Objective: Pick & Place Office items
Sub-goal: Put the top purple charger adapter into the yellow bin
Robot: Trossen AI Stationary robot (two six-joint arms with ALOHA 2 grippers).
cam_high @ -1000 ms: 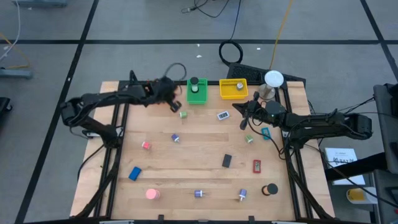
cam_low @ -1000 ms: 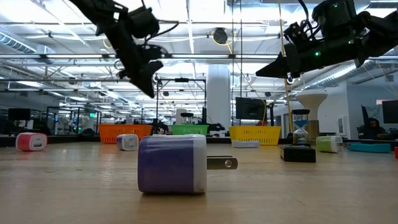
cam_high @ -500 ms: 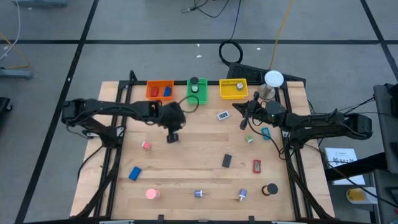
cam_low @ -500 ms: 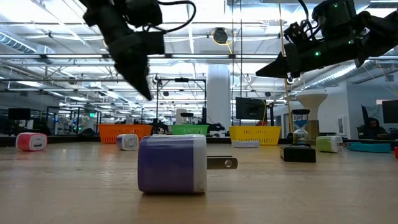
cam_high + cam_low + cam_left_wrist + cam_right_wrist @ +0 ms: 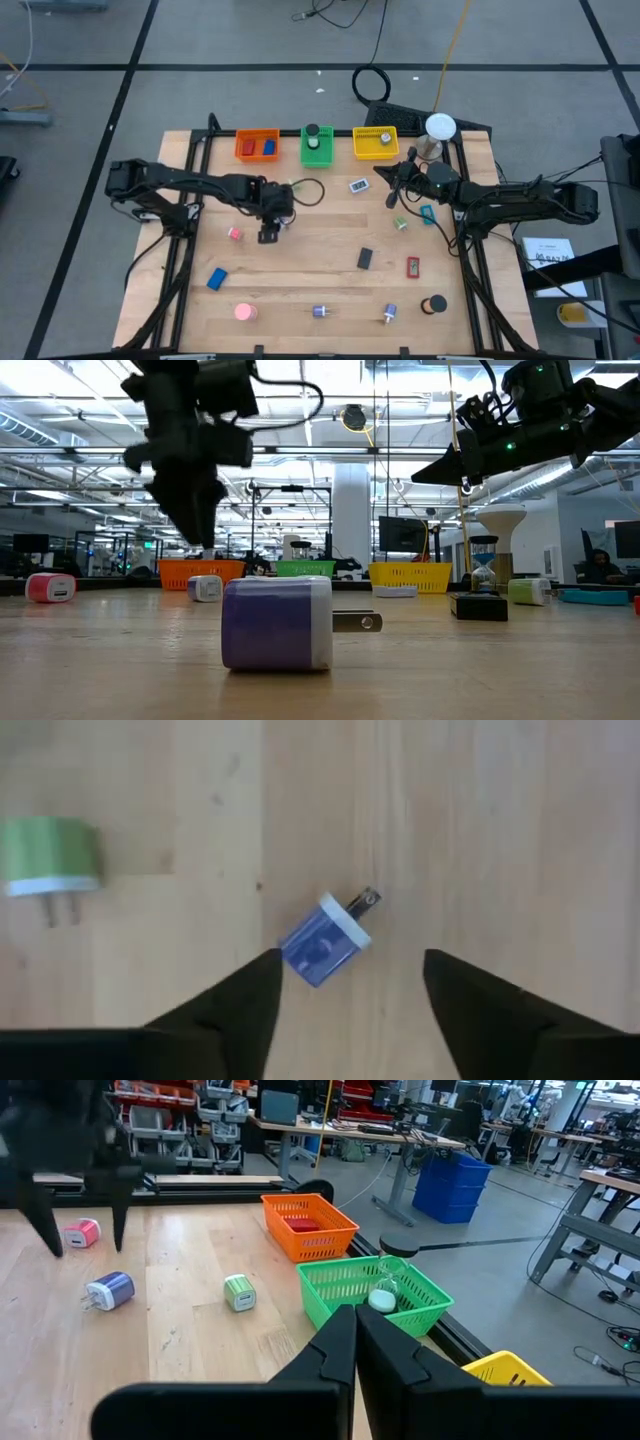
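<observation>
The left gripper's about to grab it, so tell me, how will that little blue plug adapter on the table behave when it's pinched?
The blue plug adapter looks like a rigid, boxy plastic block, so it probably won't flex. It lies at an angle between the open left gripper fingers, so it may twist as they close. Its smooth-looking sides could slip.

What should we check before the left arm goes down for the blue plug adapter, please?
1. Left gripper open: ok, fingers spread.
2. Blue plug adapter lined up between the fingers: ok, though it lies at an angle to them.
3. Nearby clutter: ok, green plug adapter lies well apart.
4. Gripper height above the table: cannot tell exactly; low view shows it above the surface.
5. Right gripper out of the way: ok, shut and empty, near the yellow bin.
</observation>
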